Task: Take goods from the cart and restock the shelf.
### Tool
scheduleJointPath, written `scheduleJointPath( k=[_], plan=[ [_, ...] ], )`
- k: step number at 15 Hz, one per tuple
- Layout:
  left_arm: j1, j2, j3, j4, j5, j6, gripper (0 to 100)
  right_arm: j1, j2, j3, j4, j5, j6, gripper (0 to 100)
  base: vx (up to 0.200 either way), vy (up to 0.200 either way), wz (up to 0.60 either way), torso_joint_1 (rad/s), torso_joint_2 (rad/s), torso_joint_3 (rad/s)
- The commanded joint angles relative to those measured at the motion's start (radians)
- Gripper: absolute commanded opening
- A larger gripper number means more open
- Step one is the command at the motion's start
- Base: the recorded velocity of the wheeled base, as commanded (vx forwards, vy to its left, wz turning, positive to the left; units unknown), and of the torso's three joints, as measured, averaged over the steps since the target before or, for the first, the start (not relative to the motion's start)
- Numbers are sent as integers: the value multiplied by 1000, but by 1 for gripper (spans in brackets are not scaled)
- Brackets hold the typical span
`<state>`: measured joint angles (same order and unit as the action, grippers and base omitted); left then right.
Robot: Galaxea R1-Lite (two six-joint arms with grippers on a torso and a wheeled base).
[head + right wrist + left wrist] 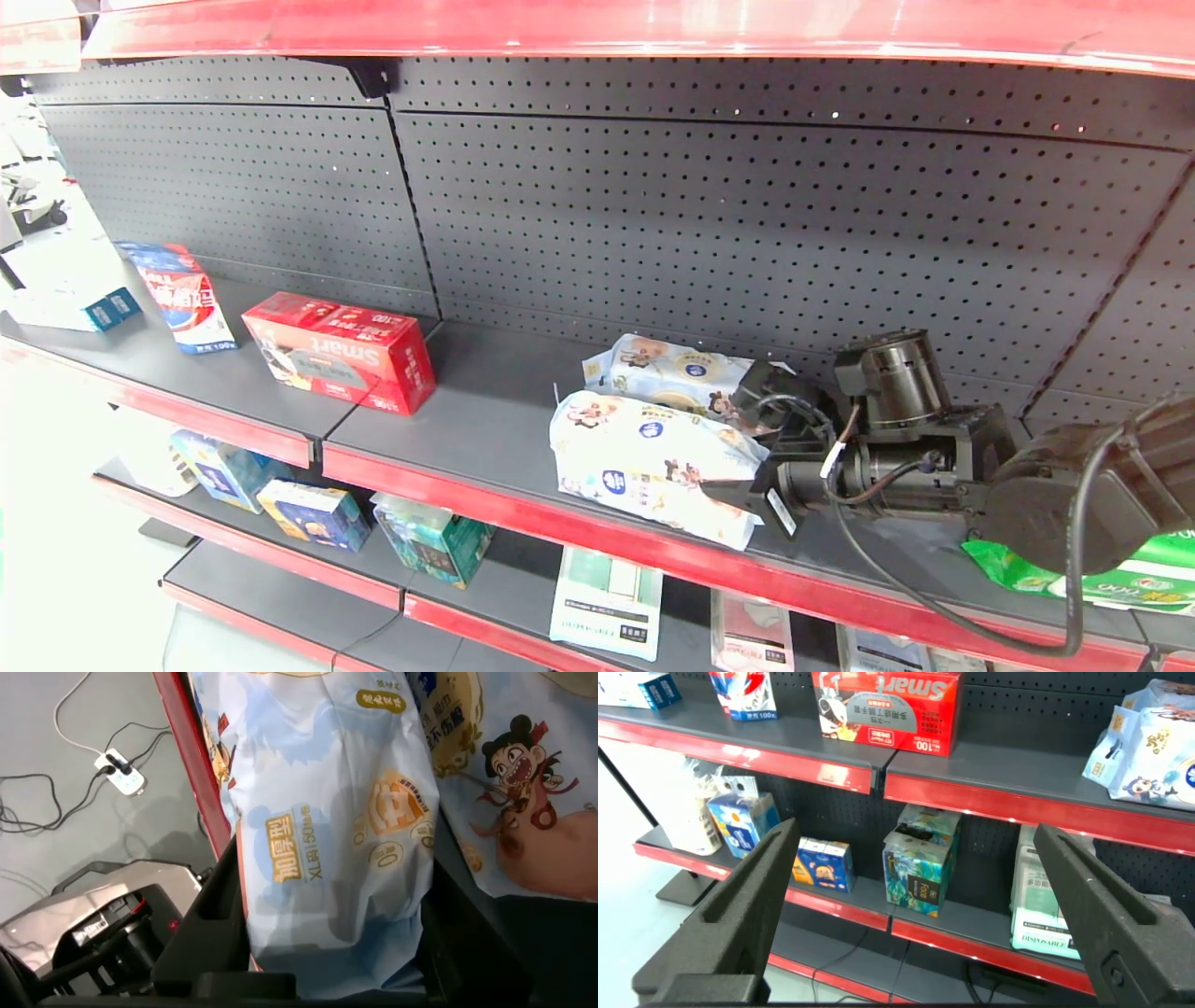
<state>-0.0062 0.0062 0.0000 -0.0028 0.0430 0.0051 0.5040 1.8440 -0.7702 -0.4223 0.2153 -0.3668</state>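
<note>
The placing step was in hand. The right end effector (pixel 752 448) was clenched on a white pack (pixel 644 457) printed with cartoon figures, one finger on either side of it. The pack lay on the dark shelf (pixel 485 420), well to the right of the red box (pixel 341 350) on the same level and nearer the front lip than the box. A second pack (pixel 667 373) of the same kind lay just behind it, touching it or nearly so, farther back from the edge than the red box. The held pack appeared to rest on the shelf, though its front end came right up to the red lip.

The left end effector (pixel 915 915) was released, fingers spread wide and holding nothing, at the level of the shelf below the red box.

By my reading the next move called for nudging the pack a little back from the lip, so it sat square beside its twin, and then opening the fingers. Pulling the arm out straight would matter, since the soft wrapper could catch and drag forward off the edge.
</note>
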Motion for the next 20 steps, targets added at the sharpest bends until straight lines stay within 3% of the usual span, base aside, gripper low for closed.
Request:
scheduleJointPath(
  k=[1,20],
  plan=[
    [0,1,0,0,2,-1,100,-9,11,2,-1,19,-12,0,0,0,0,0,0,0],
    [0,1,0,0,2,1,100,-25,12,55,-42,88,-103,0,0,0,0,0,0,0]
  ],
)
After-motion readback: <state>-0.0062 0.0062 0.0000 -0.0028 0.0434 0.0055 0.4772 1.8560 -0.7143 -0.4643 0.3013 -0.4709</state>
